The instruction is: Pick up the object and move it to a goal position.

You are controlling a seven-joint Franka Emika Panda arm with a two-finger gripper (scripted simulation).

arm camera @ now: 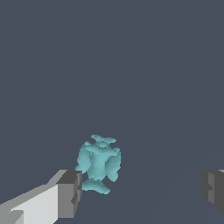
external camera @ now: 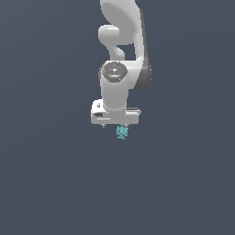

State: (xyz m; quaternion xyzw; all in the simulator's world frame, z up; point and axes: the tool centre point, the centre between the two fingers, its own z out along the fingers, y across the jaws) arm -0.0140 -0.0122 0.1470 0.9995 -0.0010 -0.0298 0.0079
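Observation:
The object (external camera: 122,132) is a small teal, knobbly lump showing just under the white gripper body in the exterior view. In the wrist view the object (arm camera: 98,162) lies between the fingers, close beside one grey pad (arm camera: 70,192) and far from the other pad (arm camera: 213,189). My gripper (arm camera: 141,192) is open, its jaws spread much wider than the object. Whether the near pad touches the object cannot be told. In the exterior view the fingertips are just visible below the hand.
The white arm (external camera: 121,55) rises from the gripper toward the top of the exterior view. A plain dark grey surface (external camera: 55,183) fills both views, with nothing else on it.

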